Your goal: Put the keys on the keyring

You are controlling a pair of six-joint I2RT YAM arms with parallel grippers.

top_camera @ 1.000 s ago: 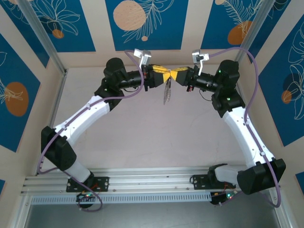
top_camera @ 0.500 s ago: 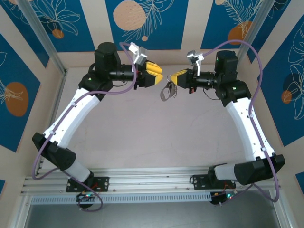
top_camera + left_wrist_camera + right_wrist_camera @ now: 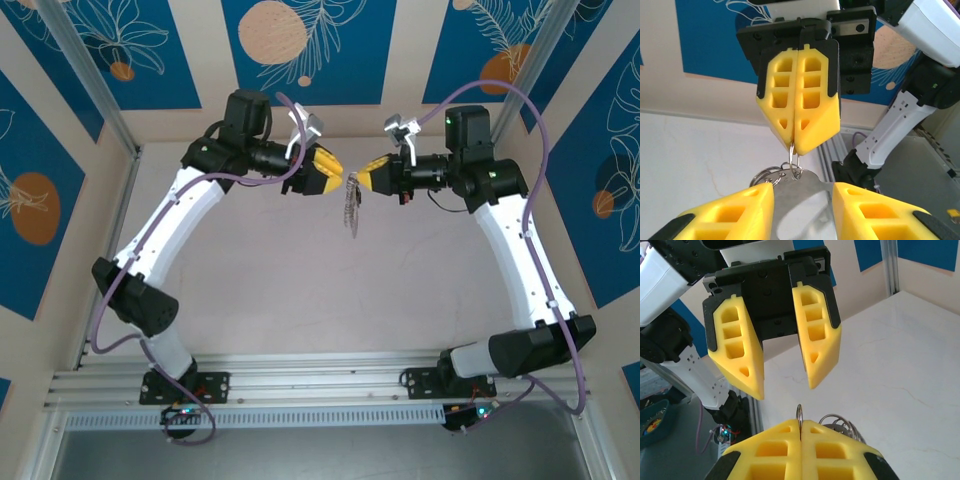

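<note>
The right gripper (image 3: 794, 146) is clenching a thin wire loop of the keyring (image 3: 352, 210), which is dangling above the far middle of the table (image 3: 300, 290). The left gripper (image 3: 786, 385) is facing it from the left, its jaws standing apart and empty. The dangling cluster is too small to tell whether any keys are threaded on. By the look of it, the threading is yet to be done.

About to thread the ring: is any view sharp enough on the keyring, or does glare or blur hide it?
Top external: even light, no glare, but the keyring is too small to resolve. Left wrist: the right gripper and the wire it pinches are sharp; metal at the bottom edge looks soft and pale. Right wrist: wire crisp, left gripper sharp.
</note>
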